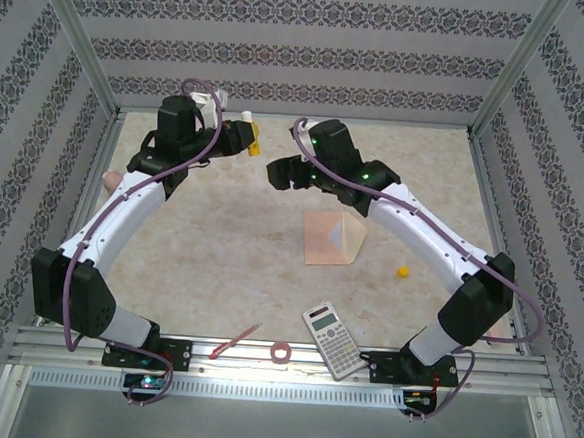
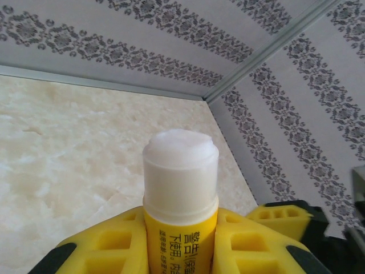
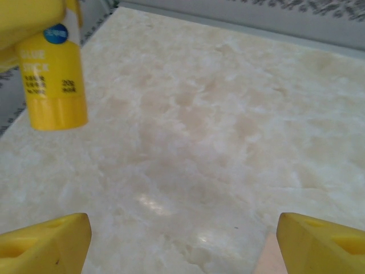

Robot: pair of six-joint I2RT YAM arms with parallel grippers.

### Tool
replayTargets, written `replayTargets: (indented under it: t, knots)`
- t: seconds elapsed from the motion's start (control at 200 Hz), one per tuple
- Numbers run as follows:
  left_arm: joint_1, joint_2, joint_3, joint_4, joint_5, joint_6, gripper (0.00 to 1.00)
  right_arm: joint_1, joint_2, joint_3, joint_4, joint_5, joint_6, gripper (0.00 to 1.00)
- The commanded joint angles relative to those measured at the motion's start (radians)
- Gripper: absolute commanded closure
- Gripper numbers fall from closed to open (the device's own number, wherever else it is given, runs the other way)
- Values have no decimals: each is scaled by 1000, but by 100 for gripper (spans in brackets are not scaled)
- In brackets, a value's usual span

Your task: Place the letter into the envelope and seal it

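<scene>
Left tool (image 1: 240, 133): clenched on a glue stick (image 1: 249, 132), held up over the far left part of the surface (image 1: 219, 254).
Left tool fingers (image 2: 108, 245): yellow, pressed against both sides of the stick's yellow body.
Glue stick: cap off, the white glue showing at the tip; in the top view it points toward the far wall.
Right tool (image 1: 280, 173): released, jaws standing wide, nothing between them; it hangs above the surface just beside the glue stick's bottom end, not touching it.
Right tool fingers (image 3: 45, 242): yellow, at the lower corners of the right wrist view, bare marbled surface between them.
Envelope (image 1: 323, 237): flat on the surface right of centre, near the right arm, its paler flap open and lying to the right; apart from both tools.
Letter: cannot tell where it is.
Yellow cap (image 1: 404, 271): on the surface, near the envelope's right side.
Calculator (image 1: 332, 339): at the near edge, by the right arm's base.
Pink tape roll (image 1: 282, 353): just left of the calculator.
Red pen (image 1: 235, 341): left of the roll.
</scene>
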Motion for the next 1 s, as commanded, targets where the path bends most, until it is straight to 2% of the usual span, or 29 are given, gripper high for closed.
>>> replayTargets:
  t: [0.0,0.365,0.48,0.625,0.829,0.994]
  knots:
    - [5,0,-13,74,83,-21,100,12,13,21,92,-116,49,16]
    - [5,-10,-23,92,155,-21,100,12,82,67,146,-249,80,18]
    - [5,-14,-24,94,178,-23,100,12,96,78,153,-274,85,22]
    - [5,-11,-25,108,225,-34,100,11,106,84,168,-305,91,31]
    - [4,-10,-30,162,300,-47,100,-3,90,58,233,-382,106,58]
    - [5,-12,-38,254,375,-77,100,-27,58,25,319,-517,129,63]
